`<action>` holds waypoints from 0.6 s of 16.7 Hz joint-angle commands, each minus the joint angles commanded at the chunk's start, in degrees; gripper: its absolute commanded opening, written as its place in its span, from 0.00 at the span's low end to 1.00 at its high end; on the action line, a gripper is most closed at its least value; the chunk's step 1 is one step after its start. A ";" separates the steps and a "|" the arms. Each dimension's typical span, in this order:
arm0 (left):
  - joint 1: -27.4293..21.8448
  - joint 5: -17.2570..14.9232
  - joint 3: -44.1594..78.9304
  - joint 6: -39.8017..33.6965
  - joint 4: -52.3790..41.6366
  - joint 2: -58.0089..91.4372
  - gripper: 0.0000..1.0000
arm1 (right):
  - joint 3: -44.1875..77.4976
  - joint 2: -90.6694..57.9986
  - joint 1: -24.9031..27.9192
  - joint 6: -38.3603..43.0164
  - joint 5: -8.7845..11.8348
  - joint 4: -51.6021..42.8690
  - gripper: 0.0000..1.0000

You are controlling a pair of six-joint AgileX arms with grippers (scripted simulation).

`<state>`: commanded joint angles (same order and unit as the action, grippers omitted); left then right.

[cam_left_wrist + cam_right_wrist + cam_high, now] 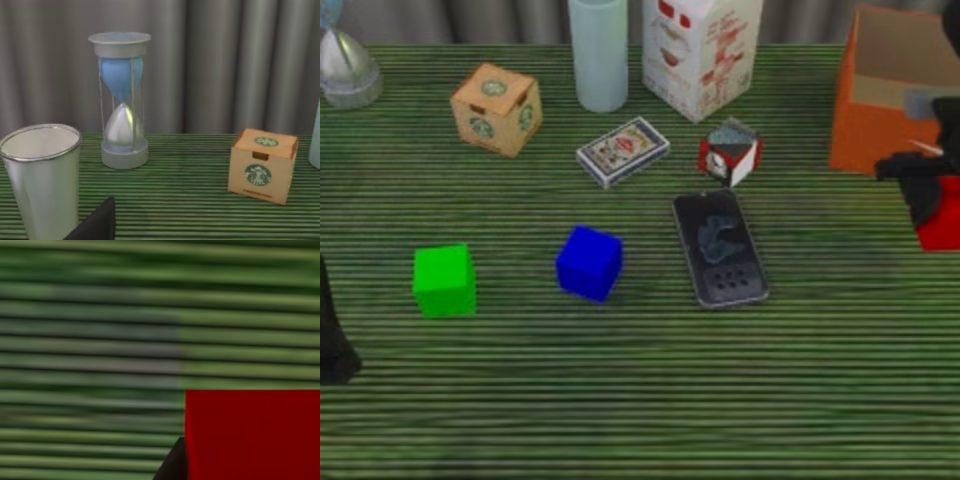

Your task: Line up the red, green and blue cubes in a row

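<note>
Table's right edge: red cube (940,225) beside right fingers (172,465)

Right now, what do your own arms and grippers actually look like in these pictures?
Little of them shows. My right gripper at the top view's right edge is a chunky matte black block with a thin pale streak on top, no cables or markings visible. My left arm at the left edge is a plain black angular shape. Each wrist view catches only a dark, angular finger tip.
</note>
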<state>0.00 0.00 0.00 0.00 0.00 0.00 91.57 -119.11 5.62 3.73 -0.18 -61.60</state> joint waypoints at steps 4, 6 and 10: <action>0.00 0.00 0.00 0.00 0.00 0.00 1.00 | 7.99 -4.76 10.72 11.00 -0.27 -3.97 0.00; 0.00 0.00 0.00 0.00 0.00 0.00 1.00 | 12.94 -7.62 18.66 19.58 -0.41 -6.55 0.00; 0.00 0.00 0.00 0.00 0.00 0.00 1.00 | 22.84 -13.02 35.64 38.17 -0.63 -11.69 0.00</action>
<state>0.00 0.00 0.00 0.00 0.00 0.00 114.41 -132.13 41.26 41.90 -0.81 -73.29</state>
